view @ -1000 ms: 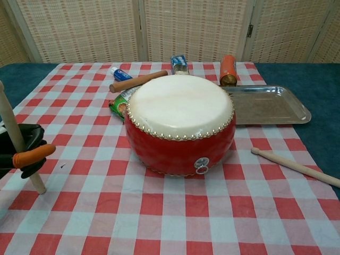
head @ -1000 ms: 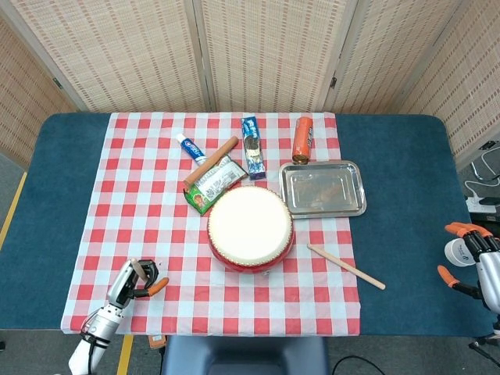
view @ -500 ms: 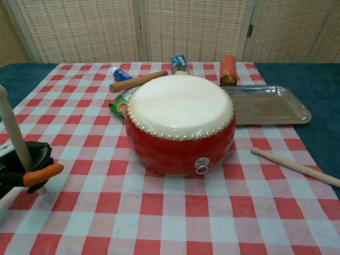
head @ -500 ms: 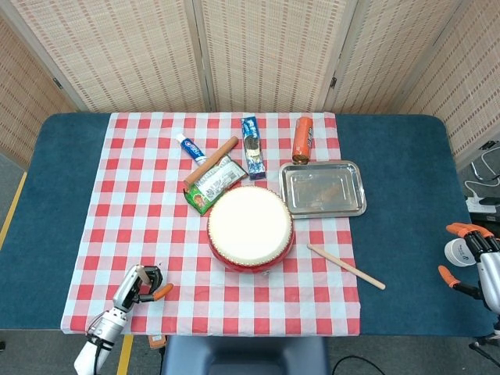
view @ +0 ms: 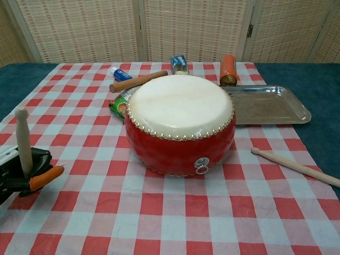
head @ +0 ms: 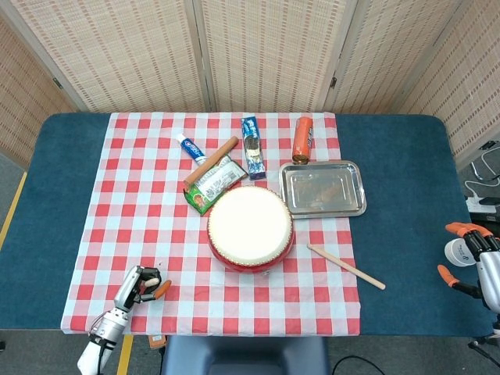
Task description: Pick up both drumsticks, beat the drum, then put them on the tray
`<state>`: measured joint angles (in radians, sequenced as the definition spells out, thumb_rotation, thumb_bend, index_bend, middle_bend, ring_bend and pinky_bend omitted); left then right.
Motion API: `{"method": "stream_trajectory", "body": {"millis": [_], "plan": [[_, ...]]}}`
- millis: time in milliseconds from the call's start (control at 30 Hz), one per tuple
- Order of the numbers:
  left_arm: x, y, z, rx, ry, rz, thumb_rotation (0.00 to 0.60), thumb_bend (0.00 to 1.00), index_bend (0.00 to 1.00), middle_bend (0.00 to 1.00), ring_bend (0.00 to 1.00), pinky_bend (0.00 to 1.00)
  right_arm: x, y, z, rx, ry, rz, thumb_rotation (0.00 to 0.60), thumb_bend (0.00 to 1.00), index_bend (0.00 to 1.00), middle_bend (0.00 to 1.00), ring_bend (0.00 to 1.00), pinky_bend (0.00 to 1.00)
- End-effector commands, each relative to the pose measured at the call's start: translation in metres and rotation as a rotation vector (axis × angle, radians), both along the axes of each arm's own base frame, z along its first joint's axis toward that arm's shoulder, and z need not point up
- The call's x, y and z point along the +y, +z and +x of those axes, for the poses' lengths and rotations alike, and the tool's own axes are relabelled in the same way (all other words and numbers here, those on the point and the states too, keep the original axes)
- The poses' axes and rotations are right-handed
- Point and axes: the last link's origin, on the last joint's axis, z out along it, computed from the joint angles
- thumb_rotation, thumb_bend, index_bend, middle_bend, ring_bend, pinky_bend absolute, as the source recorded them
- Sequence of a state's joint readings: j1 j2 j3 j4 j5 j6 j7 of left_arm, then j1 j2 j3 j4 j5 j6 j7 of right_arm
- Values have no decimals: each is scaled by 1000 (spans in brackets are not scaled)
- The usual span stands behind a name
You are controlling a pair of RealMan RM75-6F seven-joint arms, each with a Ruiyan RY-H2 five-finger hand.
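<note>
My table (head: 391, 141) is wearing a checked cloth (head: 141, 203), which is carrying my drum (head: 250, 228) at centre and the tray (head: 323, 188) toward two o'clock.

The left hand (view: 24, 172) grips a pale wooden drumstick (view: 23, 139) upright beside the red drum (view: 179, 125); another wooden drumstick (view: 296, 167) lies right.

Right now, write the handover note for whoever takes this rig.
Left hand: grips one drumstick, held upright near the cloth's front left corner.
Right hand: off the cloth at the table's right edge, holding nothing, fingers apart.
Second drumstick: lying on the cloth, right of the drum.
Tray: behind and right of the drum, no drumstick in it.
Done: one stick picked up.
Left: pick up the other stick, beat the drum, put both on the tray.
</note>
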<state>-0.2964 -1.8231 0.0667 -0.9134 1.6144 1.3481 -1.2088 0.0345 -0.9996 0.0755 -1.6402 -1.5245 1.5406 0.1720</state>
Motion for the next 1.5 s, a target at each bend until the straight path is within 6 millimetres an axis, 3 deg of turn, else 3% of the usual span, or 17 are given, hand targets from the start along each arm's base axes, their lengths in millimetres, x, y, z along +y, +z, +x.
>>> {"method": "stream_trajectory", "body": {"millis": [33, 367, 533, 833, 1033, 1167, 1333, 1500], "plan": [[1, -2, 0, 19, -3, 8, 600, 486, 870, 987, 915, 999, 0, 0, 0, 0, 0, -1, 600, 185, 255, 242, 185, 322], [3, -2, -1, 118, -47, 54, 600, 787, 954, 1000, 999, 1000, 0, 1, 0, -13, 2, -3, 600, 184, 255, 248, 187, 322], [3, 9, 3, 208, -147, 93, 600, 838, 979, 1000, 1000, 1000, 3, 0, -2, -31, -25, 11, 600, 184, 256, 252, 194, 322], [7, 41, 12, 577, -345, 274, 600, 864, 994, 1000, 1000, 1000, -8, -17, -2, -68, -196, 142, 600, 187, 328, 284, 212, 334], [13, 66, 20, 700, -378, 345, 600, 858, 995, 1000, 1000, 1000, -33, -56, 14, -83, -231, 211, 600, 219, 382, 284, 210, 336], [14, 77, 25, 740, -378, 384, 600, 852, 994, 1000, 1000, 1000, -51, -93, 28, 2, -213, 260, 600, 228, 393, 284, 136, 292], [14, 82, 28, 758, -374, 381, 600, 848, 989, 1000, 1000, 1000, -72, -141, 50, 55, -175, 294, 600, 233, 401, 262, 41, 179], [12, 83, 28, 771, -370, 364, 600, 844, 986, 1000, 1000, 1000, -85, -180, 72, 43, -134, 324, 600, 242, 429, 260, 28, 155]]}}
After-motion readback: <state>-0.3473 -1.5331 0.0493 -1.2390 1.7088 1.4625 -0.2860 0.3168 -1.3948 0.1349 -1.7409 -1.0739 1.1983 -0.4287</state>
